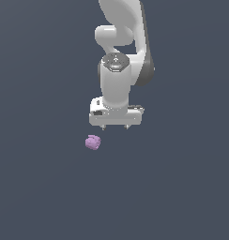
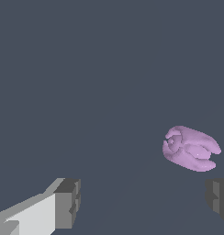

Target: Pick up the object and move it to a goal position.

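the small lumpy matte lilac-purple object (image 1: 93, 142) lies just off the wide-open white gripper (image 1: 115, 127), toward the exterior view's left, not between its fingers.

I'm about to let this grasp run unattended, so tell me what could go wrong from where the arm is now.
1. The purple lump sits off toward the exterior view's left of the open gripper, not between its fingers. A straight descent would likely miss it or land a fingertip on it.
2. The lump looks rounded and lumpy, so an off-centre close could push it aside or let it slip out.
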Robot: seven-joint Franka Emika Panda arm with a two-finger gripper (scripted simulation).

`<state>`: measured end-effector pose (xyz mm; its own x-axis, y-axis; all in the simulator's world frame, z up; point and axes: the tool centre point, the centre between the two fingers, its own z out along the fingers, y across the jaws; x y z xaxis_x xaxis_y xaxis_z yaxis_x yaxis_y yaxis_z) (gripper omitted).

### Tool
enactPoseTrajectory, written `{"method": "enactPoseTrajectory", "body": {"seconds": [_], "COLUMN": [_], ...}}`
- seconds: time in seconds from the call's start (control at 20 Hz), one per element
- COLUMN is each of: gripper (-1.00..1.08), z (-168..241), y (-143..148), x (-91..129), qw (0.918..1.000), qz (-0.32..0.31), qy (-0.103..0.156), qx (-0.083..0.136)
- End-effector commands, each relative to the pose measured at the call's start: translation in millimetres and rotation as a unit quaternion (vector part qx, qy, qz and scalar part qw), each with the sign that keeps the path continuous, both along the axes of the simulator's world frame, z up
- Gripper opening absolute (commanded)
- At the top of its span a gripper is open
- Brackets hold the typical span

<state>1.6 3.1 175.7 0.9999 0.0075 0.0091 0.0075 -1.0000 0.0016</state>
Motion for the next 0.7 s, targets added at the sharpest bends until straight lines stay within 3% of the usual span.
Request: {"method": "enactPoseTrajectory", "body": {"seconds": [0.0,0.45,0.65], "gripper": [1.0,1.0,1.0], "z": [0.0,8.3,6.9], "y": [0.0,24.3,21.7], "x": [0.0,-7.4,-6.8], "qw": [1.0,0.9998,0.9999], "qz": [0.0,0.015,0.012], "qy": [0.0,0.007,0.006], "qx": [0.0,0.01,0.01]}}
